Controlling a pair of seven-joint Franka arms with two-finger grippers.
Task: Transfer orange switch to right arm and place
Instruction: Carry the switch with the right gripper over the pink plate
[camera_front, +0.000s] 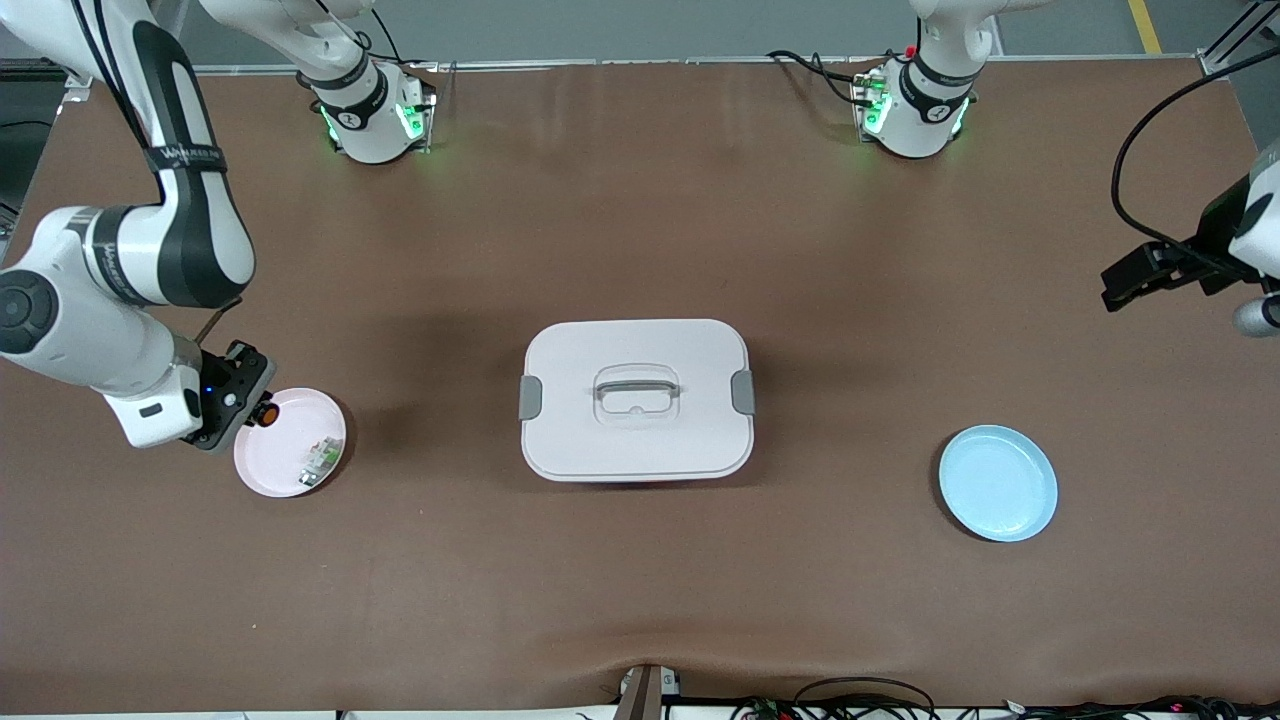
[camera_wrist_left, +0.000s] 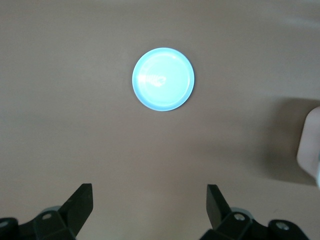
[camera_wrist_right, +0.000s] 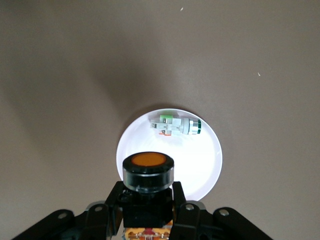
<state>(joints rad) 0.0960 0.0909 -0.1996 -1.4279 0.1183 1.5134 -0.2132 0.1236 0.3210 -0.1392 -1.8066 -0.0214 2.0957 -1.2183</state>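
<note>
My right gripper (camera_front: 250, 410) is shut on the orange switch (camera_front: 265, 412), a small black part with a round orange button end, and holds it over the edge of the pink plate (camera_front: 262, 470). In the right wrist view the switch (camera_wrist_right: 148, 172) sits between my fingers (camera_wrist_right: 112, 202) above the plate (camera_wrist_right: 207, 165). A small white-and-green part (camera_front: 320, 460) lies on that plate; it also shows in the right wrist view (camera_wrist_right: 177, 125). My left gripper (camera_wrist_left: 149, 207) is open and empty, high over the table at the left arm's end, looking down on the light blue plate (camera_wrist_left: 163, 79).
A white lidded box (camera_front: 636, 400) with a grey handle stands in the table's middle. The light blue plate (camera_front: 998, 483) lies empty toward the left arm's end, nearer the front camera than the box.
</note>
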